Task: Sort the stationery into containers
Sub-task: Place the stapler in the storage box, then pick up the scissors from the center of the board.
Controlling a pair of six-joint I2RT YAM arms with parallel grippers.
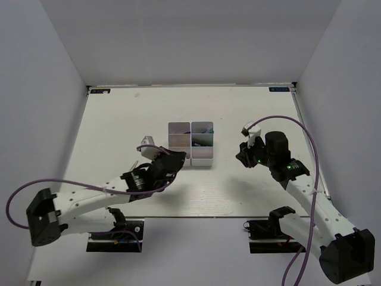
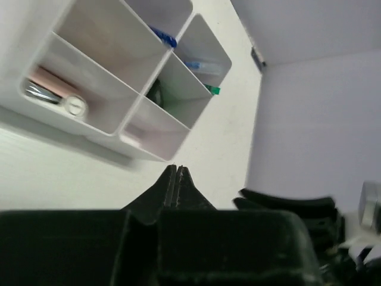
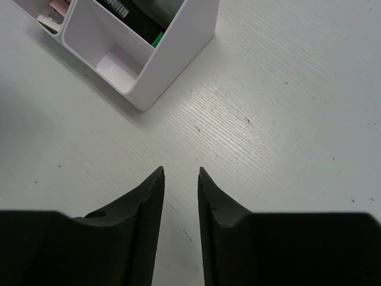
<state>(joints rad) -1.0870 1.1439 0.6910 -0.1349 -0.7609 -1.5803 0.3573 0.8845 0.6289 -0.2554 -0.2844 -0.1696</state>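
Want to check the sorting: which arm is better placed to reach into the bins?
Left. The left gripper, shut, sits right beside the bins; the right gripper, open, hangs farther off.

white table point(image 1: 119, 119), six-bin white block point(image 1: 190, 143) mid-table

Even, soft light; blurry left-wrist view.
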